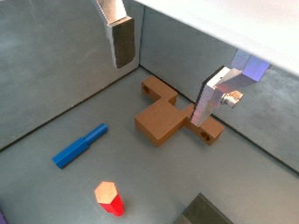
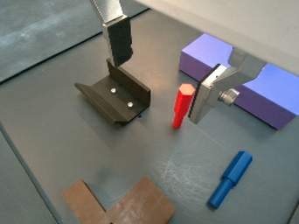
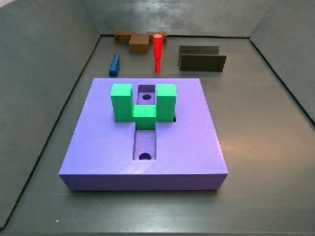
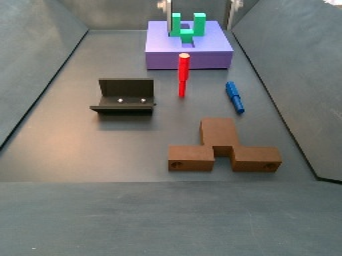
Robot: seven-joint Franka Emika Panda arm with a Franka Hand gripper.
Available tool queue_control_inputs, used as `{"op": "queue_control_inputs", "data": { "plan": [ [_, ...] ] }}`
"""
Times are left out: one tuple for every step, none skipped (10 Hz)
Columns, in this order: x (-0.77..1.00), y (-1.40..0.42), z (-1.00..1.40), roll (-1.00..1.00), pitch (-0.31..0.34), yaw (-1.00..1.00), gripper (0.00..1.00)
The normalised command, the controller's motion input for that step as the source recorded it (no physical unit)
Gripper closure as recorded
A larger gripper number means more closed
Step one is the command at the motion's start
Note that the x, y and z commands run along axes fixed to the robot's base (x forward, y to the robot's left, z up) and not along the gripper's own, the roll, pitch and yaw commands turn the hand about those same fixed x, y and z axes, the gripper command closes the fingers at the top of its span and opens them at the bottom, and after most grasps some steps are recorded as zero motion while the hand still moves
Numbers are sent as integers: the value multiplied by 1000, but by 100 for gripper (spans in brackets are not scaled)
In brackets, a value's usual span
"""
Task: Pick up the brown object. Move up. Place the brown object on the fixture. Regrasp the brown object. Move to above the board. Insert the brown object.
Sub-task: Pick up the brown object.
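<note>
Our gripper (image 1: 163, 68) hangs empty, fingers spread, above the floor. The brown object (image 4: 223, 148) lies near the blue peg (image 4: 234, 96). A misaligned descent risks clipping its arms or skewing the grasp.

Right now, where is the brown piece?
The brown object lies flat on the floor in both side views, beside the blue peg, apart from the fixture and the board. The gripper hangs open above it, empty.
</note>
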Motion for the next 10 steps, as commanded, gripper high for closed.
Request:
{"op": "queue_control_inputs", "data": {
  "plan": [
    [-83,0,-266,13,-24,0,0],
    [-477,89,-634,56,-149,-203,0],
    [-503,180,-729,20,-166,-251,0],
    [-400,231,-777,23,-147,-211,0],
    [-274,286,-800,0,-139,-146,0],
    [-80,283,-786,0,-113,-37,0],
    [0,271,-760,0,-51,0,0],
    [0,277,-729,21,-31,0,0],
    [0,223,-691,1,-33,0,0],
    [0,149,-634,-19,-41,0,0]
  ]
}}
